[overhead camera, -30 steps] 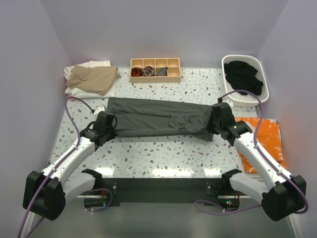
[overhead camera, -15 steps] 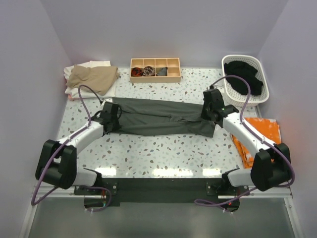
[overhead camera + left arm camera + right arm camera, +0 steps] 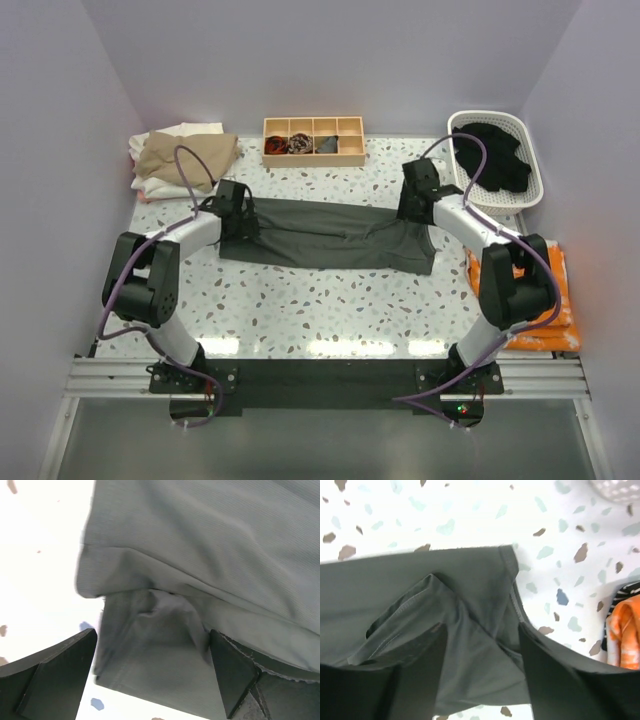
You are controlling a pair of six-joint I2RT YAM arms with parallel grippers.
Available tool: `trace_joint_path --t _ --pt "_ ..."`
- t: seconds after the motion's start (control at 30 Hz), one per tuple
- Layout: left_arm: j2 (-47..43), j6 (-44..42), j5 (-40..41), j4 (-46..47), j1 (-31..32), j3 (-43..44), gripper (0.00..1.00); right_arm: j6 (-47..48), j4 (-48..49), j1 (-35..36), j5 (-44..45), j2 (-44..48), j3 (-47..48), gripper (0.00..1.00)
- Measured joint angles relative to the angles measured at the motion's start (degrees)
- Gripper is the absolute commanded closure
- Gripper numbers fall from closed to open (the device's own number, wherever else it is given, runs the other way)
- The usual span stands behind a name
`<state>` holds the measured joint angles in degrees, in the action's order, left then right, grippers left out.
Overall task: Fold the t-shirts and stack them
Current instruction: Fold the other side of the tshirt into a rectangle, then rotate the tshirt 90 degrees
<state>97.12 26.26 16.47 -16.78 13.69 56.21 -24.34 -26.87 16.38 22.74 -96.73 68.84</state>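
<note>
A dark charcoal-grey t-shirt (image 3: 330, 235) lies folded into a long band across the middle of the table. My left gripper (image 3: 238, 212) hovers over its left end, my right gripper (image 3: 420, 197) over its right end. In the left wrist view the left gripper (image 3: 150, 672) stands wide open, and the shirt's folded corner (image 3: 150, 630) lies loose on the table between the fingers (image 3: 55, 675). The right gripper (image 3: 482, 675) is open too, with the shirt's sleeve and hem (image 3: 470, 610) slack beneath it. Further t-shirts show: tan (image 3: 187, 155) on white (image 3: 160, 187) at back left, black (image 3: 490, 152) in a basket.
A wooden divided tray (image 3: 312, 153) with small rolled bundles stands at the back centre. The white basket (image 3: 520, 195) is at back right. Orange patterned cloth (image 3: 545, 290) lies by the right edge, under the right arm. Lilac walls enclose three sides.
Both arms swung towards the back of the table, carrying the shirt's near edge over into a narrower fold. Both grippers then opened and let the cloth go.
</note>
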Motion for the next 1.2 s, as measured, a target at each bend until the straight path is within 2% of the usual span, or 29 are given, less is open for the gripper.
trace_joint_path --t 0.23,0.43,0.63,0.97,1.2 --pt "-2.32 -0.48 2.25 -0.44 -0.98 0.00 0.00 2.99 2.27 -0.37 1.05 4.37 -0.17 0.34" --pt "-8.11 -0.61 -1.09 1.05 -0.98 0.00 0.00 1.92 3.39 -0.37 -8.55 7.58 -1.33 0.34" --pt "-8.46 -1.03 -9.88 4.61 -0.96 0.07 0.00 -0.28 4.26 -0.31 -16.15 5.92 -4.33 0.34" --pt "1.60 -1.38 -20.39 10.03 -0.87 2.89 0.00 -2.27 7.21 -0.31 -19.02 2.19 -6.56 0.35" --pt "9.92 -1.42 -23.96 10.80 -0.15 12.59 0.00 -4.28 6.05 -0.31 -16.61 -2.62 -6.21 0.34"
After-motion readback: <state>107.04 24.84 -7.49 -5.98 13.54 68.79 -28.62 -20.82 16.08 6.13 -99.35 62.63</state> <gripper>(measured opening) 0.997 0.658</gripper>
